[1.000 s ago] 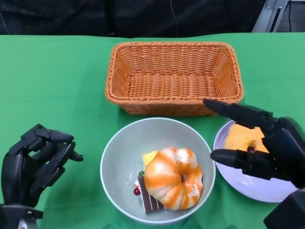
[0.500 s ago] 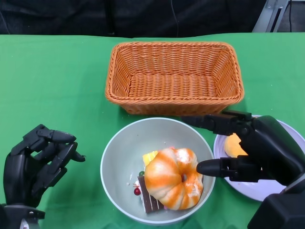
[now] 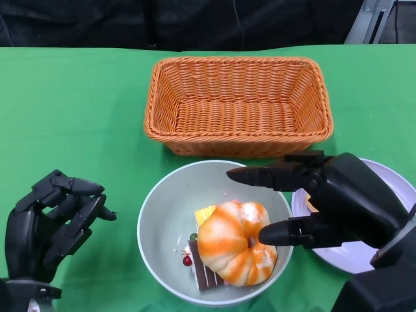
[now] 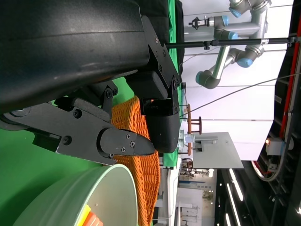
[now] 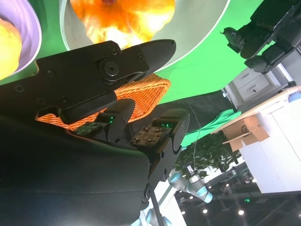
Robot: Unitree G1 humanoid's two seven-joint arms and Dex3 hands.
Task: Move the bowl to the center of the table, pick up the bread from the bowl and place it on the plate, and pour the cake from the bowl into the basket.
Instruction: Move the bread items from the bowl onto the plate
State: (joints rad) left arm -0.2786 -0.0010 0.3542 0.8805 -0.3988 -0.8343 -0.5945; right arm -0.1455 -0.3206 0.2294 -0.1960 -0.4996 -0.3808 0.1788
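A pale green bowl [image 3: 166, 214] sits near the table's front edge, just in front of the wicker basket [image 3: 238, 104]. Inside it lie an orange-and-white glazed bread [image 3: 235, 242] and, under the bread's left side, a slice of cake [image 3: 200, 266] with fruit. My right hand [image 3: 331, 201] hangs open over the bowl's right rim, fingers spread, reaching toward the bread without touching it. Part of the light purple plate [image 3: 396, 188] to the right is hidden by that hand. My left hand [image 3: 49, 224] hovers above the cloth left of the bowl, fingers curled, empty.
Green cloth [image 3: 78, 110] covers the table. The basket holds nothing. The plate carries a yellow piece [image 5: 8, 44], seen in the right wrist view. The left wrist view shows the bowl's rim [image 4: 94, 188] and the basket [image 4: 136, 155] beyond my fingers.
My right hand has moved left from over the plate to over the bowl's right rim, now hiding the yellow piece in the head view. The left hand has barely shifted.
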